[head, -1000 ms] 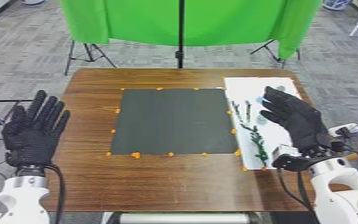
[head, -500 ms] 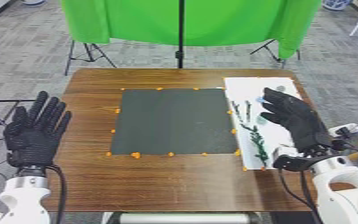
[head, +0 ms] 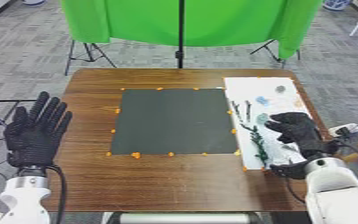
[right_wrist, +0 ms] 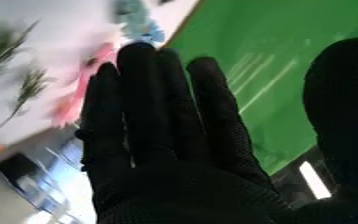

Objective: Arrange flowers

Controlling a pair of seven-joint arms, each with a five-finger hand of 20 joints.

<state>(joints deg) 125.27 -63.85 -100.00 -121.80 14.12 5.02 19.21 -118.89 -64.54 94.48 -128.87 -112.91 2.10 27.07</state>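
My right hand (head: 295, 131) is open above the right side of the white sheet (head: 246, 86). A blue flower (head: 262, 100), a grey piece (head: 280, 89) and a pale green piece (head: 262, 118) lie beyond its fingers. Left of it are a leafy green stem (head: 259, 145) and thin dark sprigs (head: 247, 110). In the right wrist view the same right hand (right_wrist: 180, 180) has straight fingers and the thumb apart, with pink flowers (right_wrist: 73, 102), a blue bloom (right_wrist: 147, 36) and green sprigs (right_wrist: 29, 90) past them. My left hand (head: 35, 135) is open beside the table's left edge.
A dark square mat (head: 174, 121) with orange markers around it covers the middle of the brown table (head: 175, 185). The white sheet adjoins its right side. A green backdrop (head: 229, 30) on stands is behind the table.
My right hand has lowered toward the white sheet, uncovering the blue flower and more of the sheet's far part. The left hand has stayed in place.
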